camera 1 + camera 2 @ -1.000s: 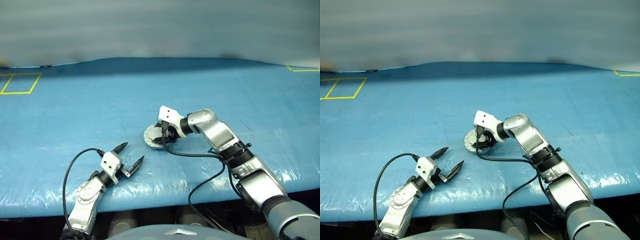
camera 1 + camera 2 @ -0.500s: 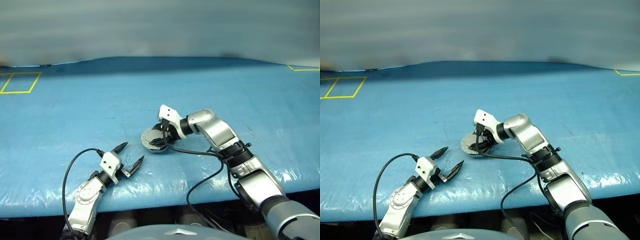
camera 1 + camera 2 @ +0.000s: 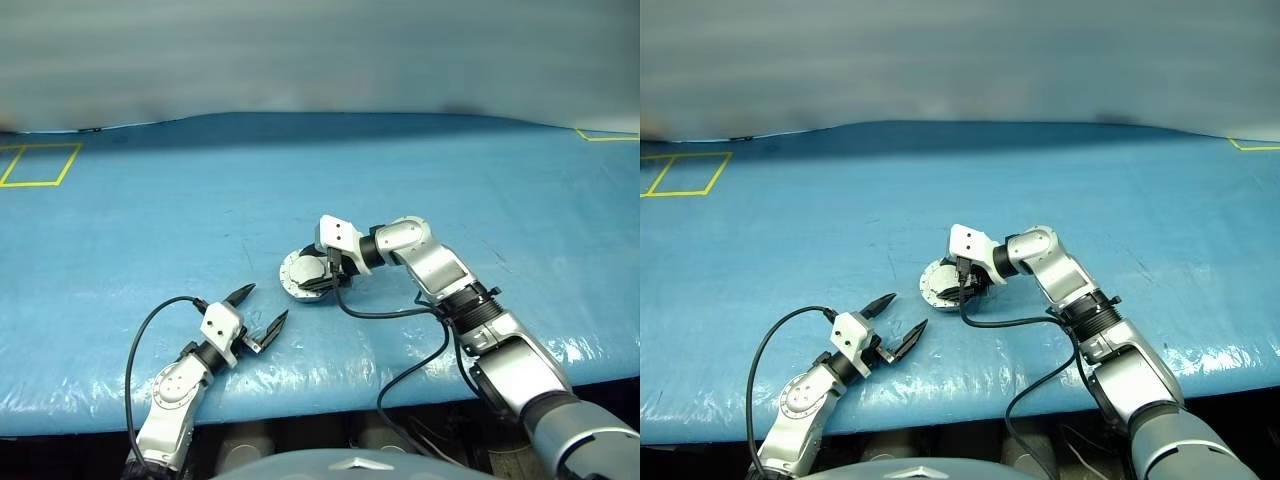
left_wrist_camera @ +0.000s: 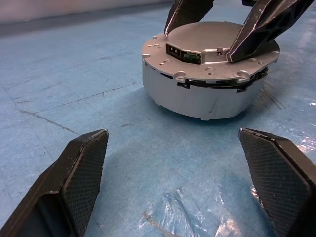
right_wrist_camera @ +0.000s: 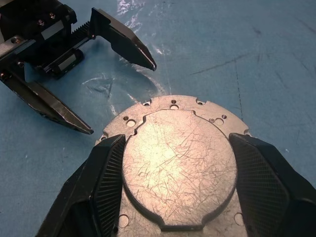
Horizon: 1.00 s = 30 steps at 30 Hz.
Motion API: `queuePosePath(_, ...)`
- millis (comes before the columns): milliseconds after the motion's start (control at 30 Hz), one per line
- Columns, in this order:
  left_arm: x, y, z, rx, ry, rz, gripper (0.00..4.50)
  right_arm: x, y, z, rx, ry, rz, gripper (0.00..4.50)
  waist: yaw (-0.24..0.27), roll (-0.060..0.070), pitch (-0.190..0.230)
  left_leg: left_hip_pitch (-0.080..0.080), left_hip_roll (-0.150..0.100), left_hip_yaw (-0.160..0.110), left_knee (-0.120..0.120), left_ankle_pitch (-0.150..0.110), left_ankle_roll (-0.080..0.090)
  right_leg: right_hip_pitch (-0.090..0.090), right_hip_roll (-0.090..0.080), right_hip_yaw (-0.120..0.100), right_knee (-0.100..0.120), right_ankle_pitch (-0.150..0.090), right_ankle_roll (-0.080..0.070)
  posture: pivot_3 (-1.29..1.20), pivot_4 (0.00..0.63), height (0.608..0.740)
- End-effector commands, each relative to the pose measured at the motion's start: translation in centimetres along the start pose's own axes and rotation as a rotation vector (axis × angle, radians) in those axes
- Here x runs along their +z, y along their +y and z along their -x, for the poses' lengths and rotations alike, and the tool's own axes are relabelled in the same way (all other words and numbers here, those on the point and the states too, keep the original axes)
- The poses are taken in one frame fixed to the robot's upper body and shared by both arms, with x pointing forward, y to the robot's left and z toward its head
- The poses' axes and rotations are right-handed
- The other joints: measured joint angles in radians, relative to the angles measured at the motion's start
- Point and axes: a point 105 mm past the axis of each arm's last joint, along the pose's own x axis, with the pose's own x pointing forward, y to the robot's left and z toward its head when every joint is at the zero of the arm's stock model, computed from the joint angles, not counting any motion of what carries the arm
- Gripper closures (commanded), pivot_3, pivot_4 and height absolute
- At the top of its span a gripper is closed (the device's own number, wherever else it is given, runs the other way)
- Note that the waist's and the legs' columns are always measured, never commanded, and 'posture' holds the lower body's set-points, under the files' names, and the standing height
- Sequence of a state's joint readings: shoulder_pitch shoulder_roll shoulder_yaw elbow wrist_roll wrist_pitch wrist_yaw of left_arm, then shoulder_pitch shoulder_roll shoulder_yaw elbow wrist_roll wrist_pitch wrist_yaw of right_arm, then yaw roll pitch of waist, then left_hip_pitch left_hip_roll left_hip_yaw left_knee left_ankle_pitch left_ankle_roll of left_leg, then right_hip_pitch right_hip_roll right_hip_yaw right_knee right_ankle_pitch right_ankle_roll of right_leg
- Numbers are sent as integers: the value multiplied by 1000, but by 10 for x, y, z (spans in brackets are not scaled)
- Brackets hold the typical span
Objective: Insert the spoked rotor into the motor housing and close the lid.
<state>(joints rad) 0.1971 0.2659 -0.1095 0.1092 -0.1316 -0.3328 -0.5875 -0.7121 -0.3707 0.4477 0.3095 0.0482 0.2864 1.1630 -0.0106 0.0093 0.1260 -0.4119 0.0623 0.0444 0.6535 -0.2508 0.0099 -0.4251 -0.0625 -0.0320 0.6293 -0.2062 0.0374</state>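
Note:
The motor housing (image 4: pixel 207 98) is a round silver cup standing on the blue sheet mid-table, also seen as the housing (image 3: pixel 297 277). Its lid (image 5: pixel 177 163) lies flat on top, a scratched silver plate with small holes round the rim. My right gripper (image 3: pixel 320 272) reaches in from the right, angled down, and is shut on the lid with one finger on each side of it. My left gripper (image 3: pixel 267 303) stays open near the table's front edge, a short way from the housing and pointing at it, holding nothing. The spoked rotor is hidden.
A blue plastic sheet (image 3: pixel 200 220) covers the whole table, and its front edge runs just behind my left arm. Yellow tape marks (image 3: pixel 40 165) sit at the far left and the far right corner (image 3: pixel 605 135). A black cable (image 3: pixel 400 315) loops from my right arm.
The lid already lay about flat on the housing a second ago. It has stayed about flat as my right gripper turned a little. The left gripper has kept still.

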Motion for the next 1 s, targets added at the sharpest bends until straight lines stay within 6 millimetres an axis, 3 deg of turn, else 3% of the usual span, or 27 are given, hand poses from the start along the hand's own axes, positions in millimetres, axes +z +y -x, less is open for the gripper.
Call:
queuePosePath(33,-7,-7,1,-14,33,18,0,11,-3,2,-5,-38,40,1488,0,0,0,0,0,0,0,0,0,0,0,0,0,0,0,0,150,740)
queuePosePath(400,-12,-5,1,-17,43,18,0,0,-10,0,3,5,67,1488,0,0,0,1,0,0,1,0,0,1,1,1,0,0,0,0,150,740)
queuePosePath(1000,-14,-3,4,-21,45,14,0,5,-11,0,27,3,187,1488,-1,0,0,1,0,1,4,0,0,1,1,3,2,1,1,0,150,740)
